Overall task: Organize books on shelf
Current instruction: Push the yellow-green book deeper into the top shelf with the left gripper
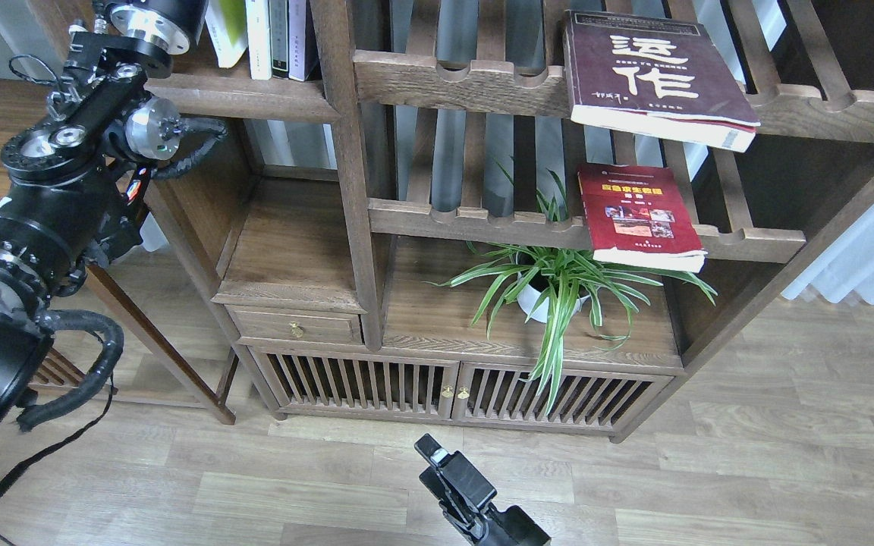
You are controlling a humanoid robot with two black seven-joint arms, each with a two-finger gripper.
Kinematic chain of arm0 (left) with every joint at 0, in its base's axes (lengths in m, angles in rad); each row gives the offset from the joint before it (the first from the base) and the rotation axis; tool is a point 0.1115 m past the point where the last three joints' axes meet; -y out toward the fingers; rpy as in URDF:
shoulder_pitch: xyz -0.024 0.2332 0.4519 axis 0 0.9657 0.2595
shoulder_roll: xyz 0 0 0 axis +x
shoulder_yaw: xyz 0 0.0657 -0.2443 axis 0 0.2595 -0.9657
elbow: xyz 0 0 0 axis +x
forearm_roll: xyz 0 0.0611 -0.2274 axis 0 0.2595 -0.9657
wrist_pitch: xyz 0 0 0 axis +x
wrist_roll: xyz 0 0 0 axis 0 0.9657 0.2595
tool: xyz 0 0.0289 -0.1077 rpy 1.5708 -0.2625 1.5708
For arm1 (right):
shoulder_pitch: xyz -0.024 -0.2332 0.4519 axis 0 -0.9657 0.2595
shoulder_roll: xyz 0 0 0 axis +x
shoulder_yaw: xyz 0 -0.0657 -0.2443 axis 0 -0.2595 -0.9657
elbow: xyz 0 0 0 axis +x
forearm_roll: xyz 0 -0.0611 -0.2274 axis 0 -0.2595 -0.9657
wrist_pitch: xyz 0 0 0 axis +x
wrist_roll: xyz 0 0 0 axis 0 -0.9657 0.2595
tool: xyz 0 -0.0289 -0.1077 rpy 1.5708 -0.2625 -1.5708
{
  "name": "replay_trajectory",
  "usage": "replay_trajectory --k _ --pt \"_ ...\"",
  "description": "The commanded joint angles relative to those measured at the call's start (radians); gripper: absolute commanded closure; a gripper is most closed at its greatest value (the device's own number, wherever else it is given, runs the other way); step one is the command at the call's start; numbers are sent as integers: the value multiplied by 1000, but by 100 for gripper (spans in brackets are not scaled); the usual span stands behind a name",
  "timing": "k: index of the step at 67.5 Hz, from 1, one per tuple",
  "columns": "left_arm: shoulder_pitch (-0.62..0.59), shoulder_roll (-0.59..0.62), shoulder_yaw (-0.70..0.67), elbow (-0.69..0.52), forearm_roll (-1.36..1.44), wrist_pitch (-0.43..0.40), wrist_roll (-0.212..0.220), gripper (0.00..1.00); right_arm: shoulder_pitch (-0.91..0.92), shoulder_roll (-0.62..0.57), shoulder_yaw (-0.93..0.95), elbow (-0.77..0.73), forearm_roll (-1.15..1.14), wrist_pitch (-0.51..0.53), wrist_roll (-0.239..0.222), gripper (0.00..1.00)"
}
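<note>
Head view, near to far: my right gripper (437,459), black, low over plank floor, finger gap unreadable. Red book (638,216), glossy, flat on lower slatted rack; maroon book (653,72) above. Left arm raised, gripper cropped, at yellow-green book (226,26) on solid shelf (255,95).

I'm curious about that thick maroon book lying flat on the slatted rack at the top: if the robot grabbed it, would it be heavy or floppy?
The maroon book looks thick, so it is probably heavy for a paperback. Its front edge overhangs the top slatted rack, so a push could tip it off. The soft cover may sag if gripped by one corner.
</note>
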Motion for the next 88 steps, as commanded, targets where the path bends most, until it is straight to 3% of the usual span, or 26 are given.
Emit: replay_trajectory --k 1,6,13,59,88 --pt "1 0 -1 0 -1 1 0 56 0 0 -4 0 -1 0 0 2" --pt "1 0 -2 -1 -1 5 0 44 0 0 -4 0 -1 0 0 2" --pt "-1 -5 -6 -1 -1 7 0 39 -2 0 -4 -2 -3 0 0 2" --pt "-14 -26 -6 -109 -7 55 0 38 -12 0 -4 -6 -4 0 0 2" --pt "-100 -25 -39 -169 -7 99 0 37 -14 0 -4 -8 -4 0 0 2"
